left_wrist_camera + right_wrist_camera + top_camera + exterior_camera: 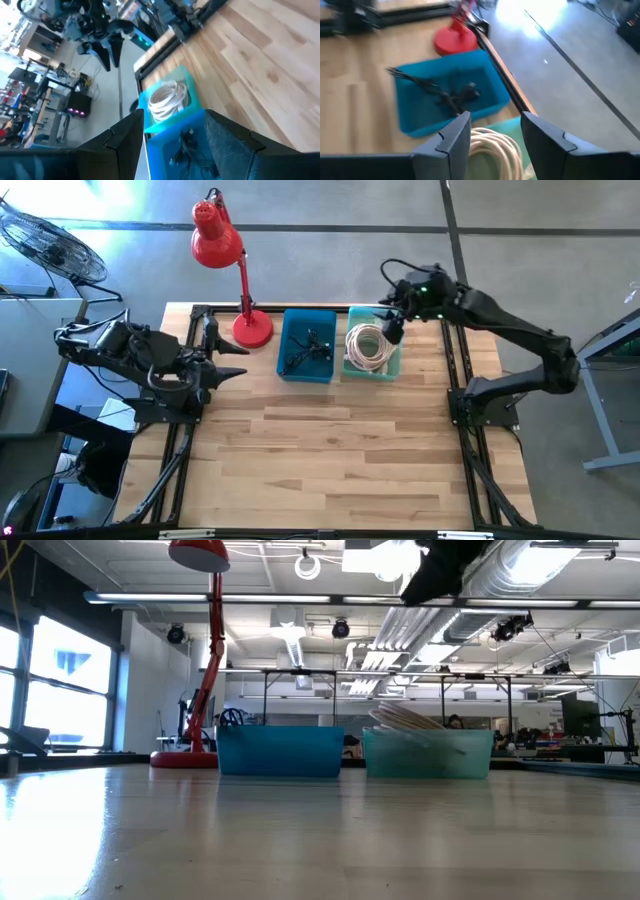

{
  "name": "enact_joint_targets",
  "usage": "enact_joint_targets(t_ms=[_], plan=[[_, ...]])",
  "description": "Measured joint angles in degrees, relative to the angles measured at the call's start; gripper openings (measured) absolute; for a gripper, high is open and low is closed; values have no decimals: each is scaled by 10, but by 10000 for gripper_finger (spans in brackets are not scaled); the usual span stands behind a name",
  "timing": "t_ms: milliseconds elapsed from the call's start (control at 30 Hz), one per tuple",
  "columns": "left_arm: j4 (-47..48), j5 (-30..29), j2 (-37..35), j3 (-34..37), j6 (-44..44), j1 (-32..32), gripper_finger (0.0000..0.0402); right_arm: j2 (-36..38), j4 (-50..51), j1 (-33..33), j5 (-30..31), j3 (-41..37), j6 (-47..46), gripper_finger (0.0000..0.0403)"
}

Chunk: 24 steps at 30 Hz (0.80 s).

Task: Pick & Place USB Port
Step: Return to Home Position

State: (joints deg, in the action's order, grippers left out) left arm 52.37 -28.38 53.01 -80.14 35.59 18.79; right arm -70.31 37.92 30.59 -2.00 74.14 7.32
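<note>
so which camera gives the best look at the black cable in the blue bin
The right wrist view: the black cable lies close up, spread across the floor of the blue bin. The high view shows it small, a dark tangle. The left wrist view catches part of it. The low view shows the bin's wall and a loop of the cable above its rim.

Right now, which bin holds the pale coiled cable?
The light green bin, by the right gripper; the pale coil lies in it. The blue bin beside it, nearer the red lamp, holds only a black cable.

Red desk lamp (244, 285) on wooden table (330, 450)
It stands upright at the far edge; a wire fan (55, 245) sits off the table
</note>
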Motion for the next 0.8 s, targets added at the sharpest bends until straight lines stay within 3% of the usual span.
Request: enact_joint_targets(t_ms=[533, 667, 800], plan=[[-26, 35, 12, 0, 61, 0, 195, 89, 63, -87, -5, 10, -58, 163], [-34, 40, 11, 0, 60, 0, 153, 117, 66, -104, -40, 10, -63, 163], [-51, 39, 3, 0, 61, 0, 79, 157, 65, -114, -75, 10, -72, 158]])
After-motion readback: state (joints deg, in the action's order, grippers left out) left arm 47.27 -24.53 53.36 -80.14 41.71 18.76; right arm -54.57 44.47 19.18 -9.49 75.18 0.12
